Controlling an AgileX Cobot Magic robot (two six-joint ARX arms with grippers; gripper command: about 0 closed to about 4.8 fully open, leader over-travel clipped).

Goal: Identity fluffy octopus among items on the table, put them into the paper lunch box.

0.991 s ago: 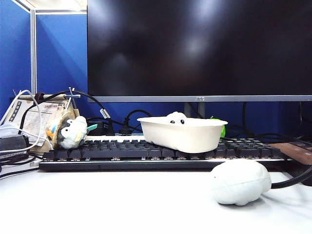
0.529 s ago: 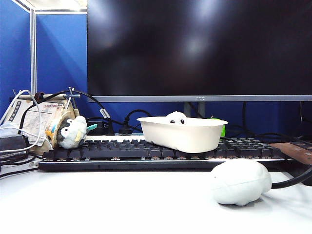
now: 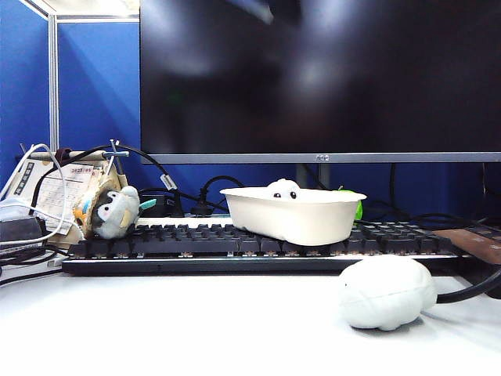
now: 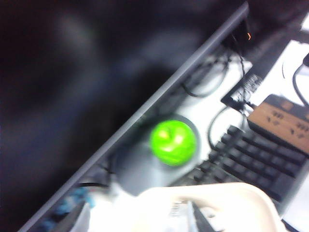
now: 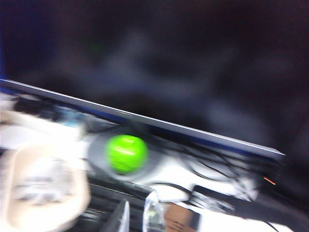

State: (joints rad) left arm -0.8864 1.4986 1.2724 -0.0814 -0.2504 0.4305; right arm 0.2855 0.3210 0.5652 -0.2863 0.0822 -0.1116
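**Octopus sits in the box, both pincers up above**

The fluffy octopus (image 3: 282,189) peeks over the rim of the paper lunch box (image 3: 293,213), which rests on the keyboard (image 3: 196,243) under the monitor (image 3: 321,78). Only the left pincer's tips show in the exterior view, at the top edge. The left pincer (image 4: 137,220) hangs over the box, its fingertips (image 4: 200,221) set apart with nothing between them (the wrist picture is blurred). The right pincer (image 5: 135,220) shows only its tips at the frame's edge, above the keyboard beside the box; whether it is apart or together I cannot tell. A green ball (image 5: 126,153) sits on the monitor stand behind the box. An eyeless white plush lump (image 3: 386,292) lies on the bench (image 3: 196,329), a grey plush (image 3: 116,213) far left.
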